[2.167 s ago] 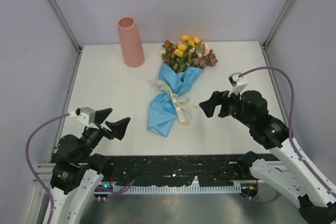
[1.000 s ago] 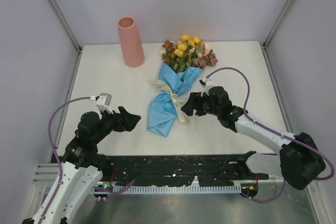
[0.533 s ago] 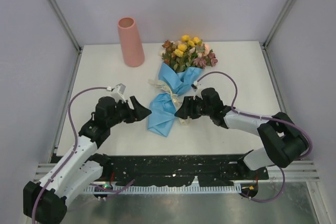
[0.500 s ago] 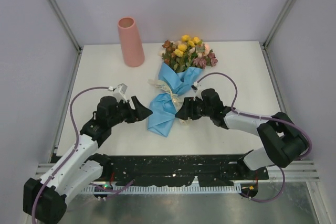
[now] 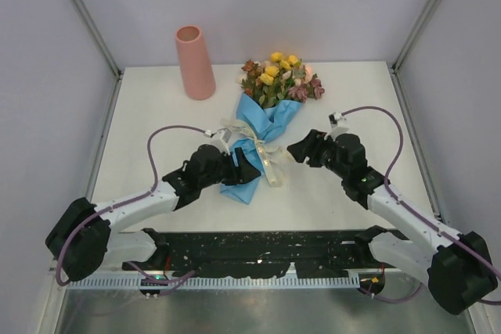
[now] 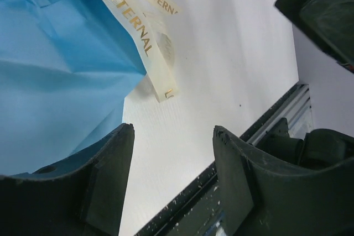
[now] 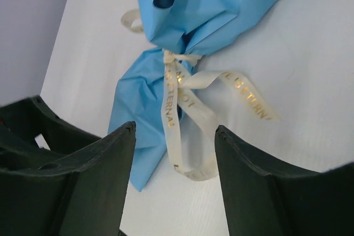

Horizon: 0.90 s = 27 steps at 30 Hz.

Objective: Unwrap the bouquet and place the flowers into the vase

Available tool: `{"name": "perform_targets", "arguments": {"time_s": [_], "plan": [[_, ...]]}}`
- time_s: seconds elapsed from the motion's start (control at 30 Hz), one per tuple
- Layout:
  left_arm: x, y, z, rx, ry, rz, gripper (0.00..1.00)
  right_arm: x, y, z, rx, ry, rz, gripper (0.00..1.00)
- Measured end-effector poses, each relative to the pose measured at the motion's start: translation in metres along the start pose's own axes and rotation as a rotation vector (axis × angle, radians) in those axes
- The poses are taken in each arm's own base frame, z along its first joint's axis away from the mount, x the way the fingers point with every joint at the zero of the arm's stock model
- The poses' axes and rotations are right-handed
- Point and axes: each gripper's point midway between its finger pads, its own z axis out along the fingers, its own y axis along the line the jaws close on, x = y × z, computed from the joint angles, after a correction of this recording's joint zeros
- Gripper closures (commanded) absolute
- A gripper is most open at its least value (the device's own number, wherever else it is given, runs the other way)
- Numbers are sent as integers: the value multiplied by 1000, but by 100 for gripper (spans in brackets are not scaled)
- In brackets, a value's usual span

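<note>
Bouquet (image 5: 266, 119) lies flat mid-counter (image 5: 156, 131), flowers (image 5: 278, 76) toward the far edge, blue paper (image 6: 55, 81) tail toward the arm bases, cream ribbon (image 7: 176, 109) knotted at the waist. Vase (image 5: 196, 62) stands upright at far left, well apart from it. Your left fingers (image 6: 108, 175) are spread at the paper's near end, clamping nothing; bare counter shows between them. Your right fingers (image 7: 99, 169) are also apart and empty, just right of the ribbon tails.

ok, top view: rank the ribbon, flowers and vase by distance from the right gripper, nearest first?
From the right gripper:
1. cream ribbon, just to its left on the table.
2. flowers, beyond it, toward the back.
3. vase, back left, clearly farthest.
</note>
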Motion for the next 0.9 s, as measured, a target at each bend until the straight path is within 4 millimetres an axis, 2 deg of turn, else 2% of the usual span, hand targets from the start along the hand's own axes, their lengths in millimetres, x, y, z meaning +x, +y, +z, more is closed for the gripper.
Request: {"name": "perform_targets", "arguments": {"time_s": [0.07,0.17,0.4,0.53,0.63,0.77,0.9], "plan": [[8,-2,15,-20,-2,1,38,-19,-10,-8,46,-69,14,36],[19,-3,32,-50,5,4,38,-31,-21,-18,91,-119,25,36],[20,-16,80,-74,-12,8,41,-38,-32,-34,135,-165,17,36],[31,-7,102,-94,5,-15,44,-41,-38,-38,157,-174,13,36],[40,-1,109,-112,25,-16,44,-42,-38,-41,157,-180,4,36],[41,-4,109,-114,30,0,40,-44,-37,-44,154,-190,-1,36],[42,-4,96,-166,25,35,40,-45,-38,-46,154,-197,-2,36]]}}
